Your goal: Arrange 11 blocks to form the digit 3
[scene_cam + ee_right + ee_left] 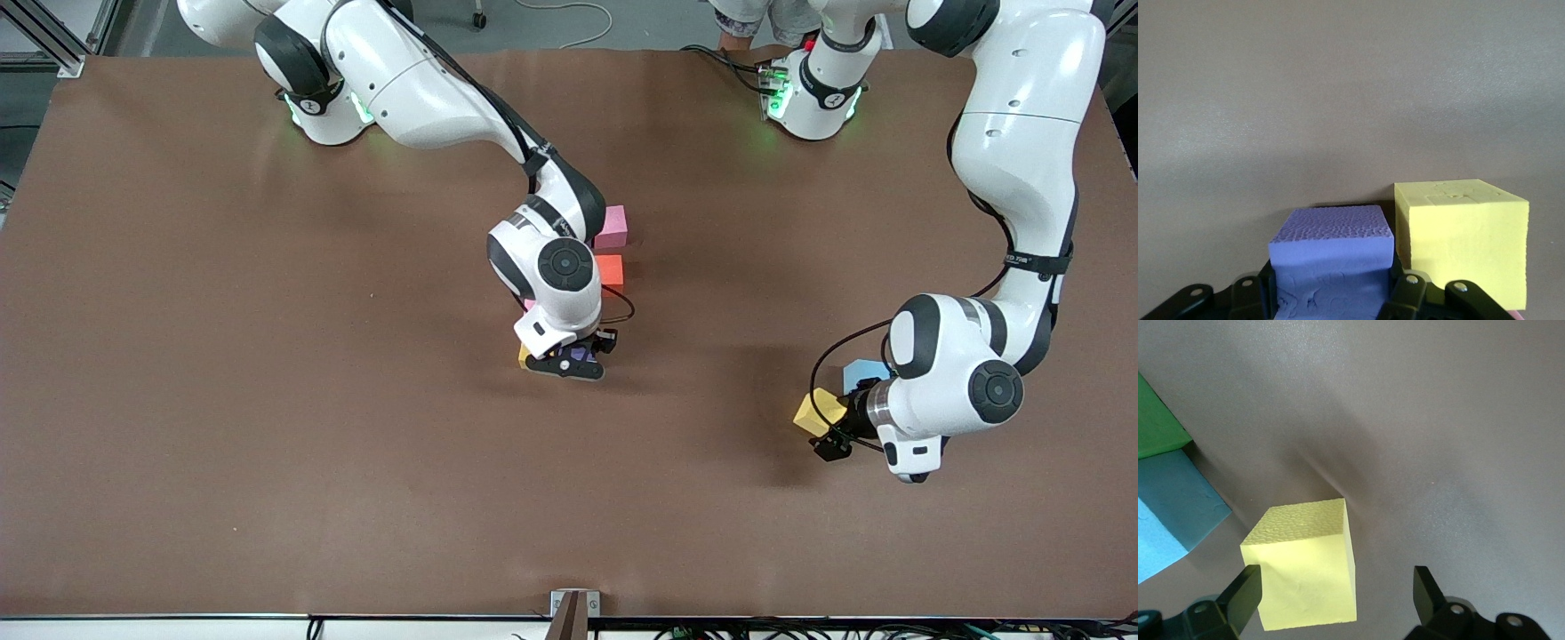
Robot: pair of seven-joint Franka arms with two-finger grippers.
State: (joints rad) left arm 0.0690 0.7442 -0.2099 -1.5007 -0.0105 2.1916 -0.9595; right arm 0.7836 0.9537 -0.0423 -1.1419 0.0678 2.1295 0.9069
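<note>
Nearest the front camera, a yellow block (pixel 819 412) is sitting on the brown bench (pixel 267 400) toward the left arm's end, and it serves as the landmark for that end. The left pincer (pixel 834 433) is hanging low over this yellow block with its fingers (pixel 1238 600) spread wide, one on each side of the cube and neither one touching it, so nothing is being gripped. Just beside that yellow block, a little farther from the front camera, a light blue block (pixel 864 373) is lying half covered by the left arm's wrist, and in the left wrist view a green cube (pixel 1158 427) is sitting against the blue one.

Going across the front view from the right arm's end, the right arm is reaching down at the middle of the bench, where the row of blocks is forming. The right pincer (pixel 569 360) is closed on a purple block (pixel 1331 257), holding it right beside a second yellow block (pixel 1461 237), their sides about touching. Seen from the front camera, only a sliver of that second yellow block (pixel 524 354) is showing past the pincer. Farther from the front camera than the purple block, an orange block (pixel 610 269) is peeking out beside the right arm's wrist, and a pink block (pixel 611 227) is sitting just beside it, farther still. Another pink block is lying partly under the wrist, just past the second yellow block.
</note>
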